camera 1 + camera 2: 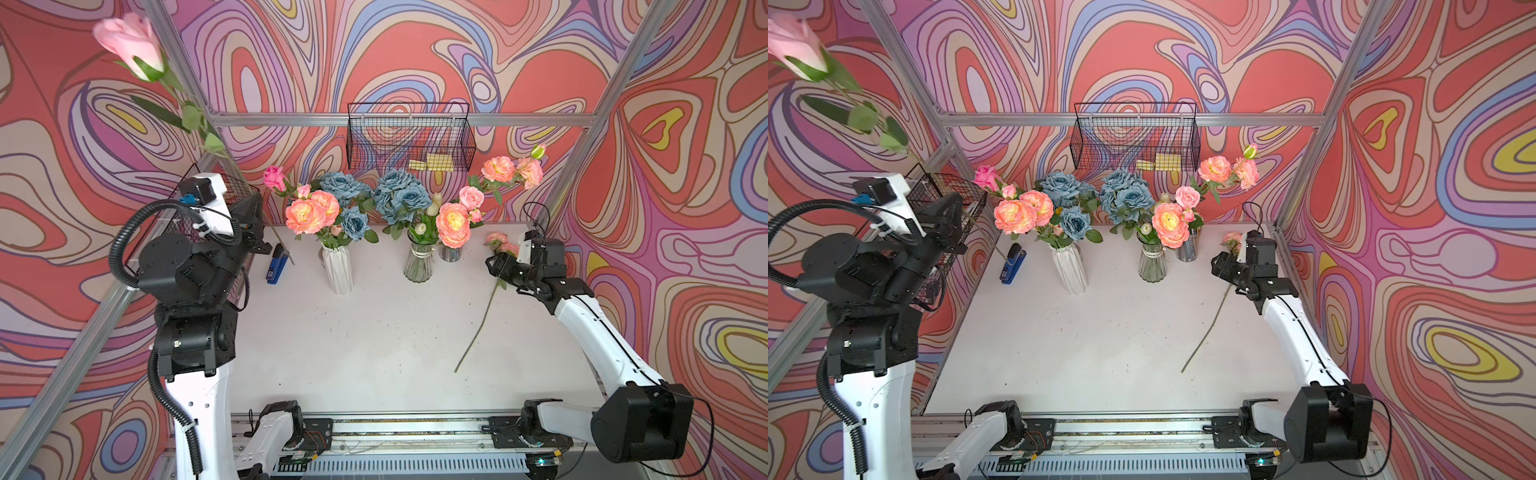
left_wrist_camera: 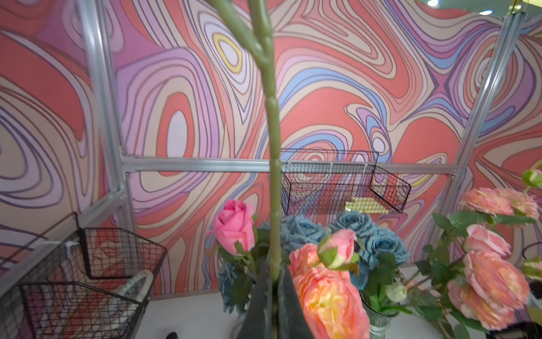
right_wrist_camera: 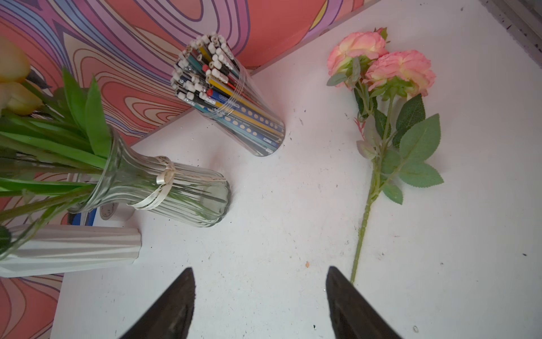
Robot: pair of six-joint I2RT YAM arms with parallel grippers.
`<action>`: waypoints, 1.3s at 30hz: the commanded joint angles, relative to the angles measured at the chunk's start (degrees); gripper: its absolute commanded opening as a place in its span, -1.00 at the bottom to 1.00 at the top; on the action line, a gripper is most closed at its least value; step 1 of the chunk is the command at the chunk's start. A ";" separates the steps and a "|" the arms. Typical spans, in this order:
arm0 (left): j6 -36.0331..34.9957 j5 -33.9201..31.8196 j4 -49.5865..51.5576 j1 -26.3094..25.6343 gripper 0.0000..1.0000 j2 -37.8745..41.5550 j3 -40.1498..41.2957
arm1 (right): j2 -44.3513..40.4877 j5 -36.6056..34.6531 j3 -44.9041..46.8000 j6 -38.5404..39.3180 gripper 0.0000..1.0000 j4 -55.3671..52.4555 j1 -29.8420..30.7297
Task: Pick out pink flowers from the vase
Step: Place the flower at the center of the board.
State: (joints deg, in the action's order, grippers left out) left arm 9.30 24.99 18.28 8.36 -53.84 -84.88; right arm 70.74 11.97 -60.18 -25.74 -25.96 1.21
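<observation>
Table (image 1: 374, 353) white, scuffed; landmark = white ribbed vase (image 1: 337, 270) near its back edge. Left gripper (image 2: 274, 283) sits high on the vase's left-arm side; jaws clamped tight on the green stem of a long pale pink rose (image 1: 131, 41); rose is clear of the vase, head far above it, stem tilted. Right gripper (image 3: 259, 273) is low over the table, well off to the vase's right-arm side; jaws wide apart, nothing between them. Two-headed peach-pink sprig (image 3: 381, 70) lies flat on the table there; its stem passes beneath one finger (image 3: 352, 311), not pinched. In the white vase: two big peach-pink heads (image 1: 305, 216), magenta rose (image 1: 274, 178), dusty-blue roses (image 1: 345, 187). Glass vase (image 1: 419, 262) stands near it on the right-arm side; holds more blue roses, a peach-pink head (image 1: 453, 224), a pink rose (image 1: 471, 197). Pencil cup (image 3: 234, 99) is just past the glass vase; blue stapler (image 1: 275, 264) lies beside the white vase, left-arm side.
</observation>
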 commanded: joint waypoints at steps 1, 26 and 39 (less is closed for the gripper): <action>1.68 12.66 -1.60 0.43 -1.00 2.62 2.47 | -4.15 3.09 2.36 -0.01 0.48 1.83 0.23; 24.31 35.85 -32.47 -0.34 -1.00 9.56 24.44 | -17.74 34.41 15.36 -3.84 0.47 27.82 2.39; 18.09 34.82 -25.65 -10.84 -1.00 6.12 21.96 | -16.52 36.93 8.54 -0.89 0.44 26.96 9.93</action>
State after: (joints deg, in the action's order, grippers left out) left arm 31.46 60.31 -10.92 0.36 -46.50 -60.75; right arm 53.49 47.59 -49.82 -27.53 -0.21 9.54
